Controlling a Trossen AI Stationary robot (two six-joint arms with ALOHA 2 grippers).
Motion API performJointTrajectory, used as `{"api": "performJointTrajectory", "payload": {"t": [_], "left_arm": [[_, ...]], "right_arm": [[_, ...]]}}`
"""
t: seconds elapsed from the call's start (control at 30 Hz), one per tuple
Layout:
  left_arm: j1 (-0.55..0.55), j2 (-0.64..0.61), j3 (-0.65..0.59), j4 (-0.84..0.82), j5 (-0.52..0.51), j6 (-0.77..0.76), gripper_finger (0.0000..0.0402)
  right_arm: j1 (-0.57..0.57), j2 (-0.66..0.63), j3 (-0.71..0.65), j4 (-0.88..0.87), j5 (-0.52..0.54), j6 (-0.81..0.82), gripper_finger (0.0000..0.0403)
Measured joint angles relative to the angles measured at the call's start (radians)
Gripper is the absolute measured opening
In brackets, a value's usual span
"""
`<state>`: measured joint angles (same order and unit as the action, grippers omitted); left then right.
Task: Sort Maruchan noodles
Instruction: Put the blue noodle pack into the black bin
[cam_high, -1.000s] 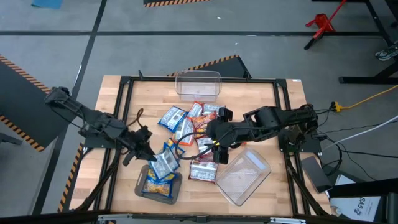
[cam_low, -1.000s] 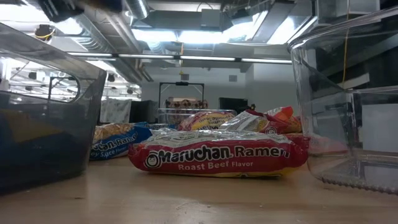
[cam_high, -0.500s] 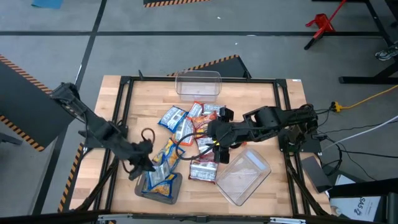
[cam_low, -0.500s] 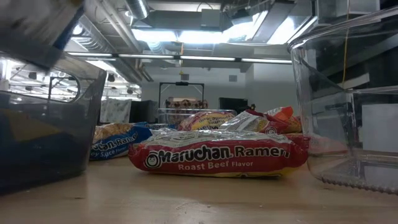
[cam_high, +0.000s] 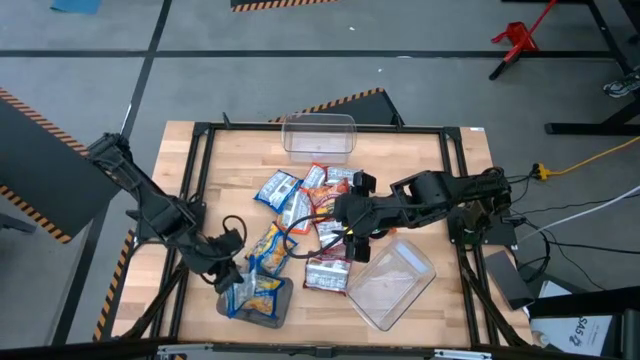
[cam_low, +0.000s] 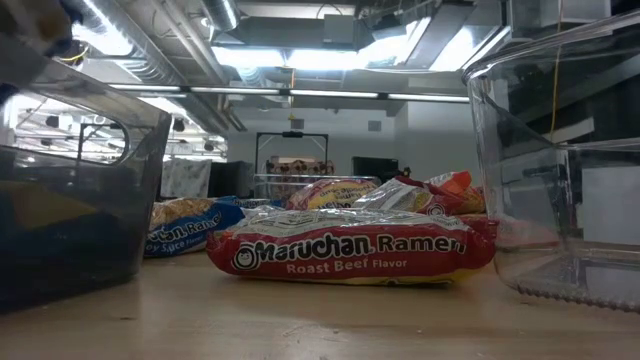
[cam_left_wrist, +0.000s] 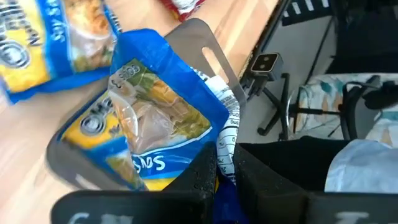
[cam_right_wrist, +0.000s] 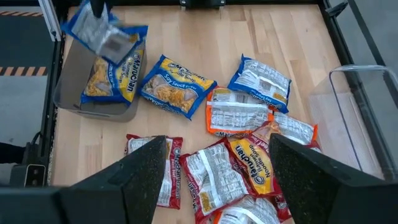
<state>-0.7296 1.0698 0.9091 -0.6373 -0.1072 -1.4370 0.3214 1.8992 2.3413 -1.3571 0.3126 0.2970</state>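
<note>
My left gripper is shut on a blue-and-yellow noodle packet above the grey tray at the table's near left. Another blue-and-yellow packet lies flat in that tray. A third lies on the wood just beside it. My right gripper hangs open above the pile of mixed Maruchan noodles in mid-table, touching none. A red Roast Beef packet lies flat at the pile's near side. My left gripper pinches the packet's crimped end, by the white barcode strip, between its two fingers. The fingers slant downward toward the near edge. The packet sticks out past them, tilted, over the tray; I cannot tell whether it touches the packet below.
A clear tub stands at the far edge and a second clear tub at the near right. A black frame rail runs round the tabletop. The tray's dark wall fills the low view's left.
My left gripper has carried the blue-and-yellow packet toward the table's near edge, from beside the pile to over the grey tray, rolling its wrist so that the packet has turned about. It has stayed shut on the packet.
</note>
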Motion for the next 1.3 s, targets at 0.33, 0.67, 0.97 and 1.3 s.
{"api": "performJointTrajectory", "payload": {"t": [0.33, 0.67, 0.97, 1.3], "left_arm": [[0.000, 0.014, 0.185, -0.306, -0.078, -0.002, 0.0015], [0.000, 0.164, 0.187, -0.321, -0.010, -0.011, 0.0015], [-0.005, 0.200, 0.187, -0.377, 0.026, -0.056, 0.0013], [-0.004, 0.200, 0.275, -0.466, -0.066, -0.075, 0.0012]], "right_arm": [[0.000, 0.000, 0.000, -0.002, -0.002, -0.014, 0.0269], [0.000, 0.000, 0.000, -0.009, -0.002, -0.014, 0.0269], [0.000, 0.000, 0.000, -0.015, -0.003, -0.015, 0.0269], [0.000, 0.000, 0.000, -0.015, -0.003, -0.015, 0.0269]]}}
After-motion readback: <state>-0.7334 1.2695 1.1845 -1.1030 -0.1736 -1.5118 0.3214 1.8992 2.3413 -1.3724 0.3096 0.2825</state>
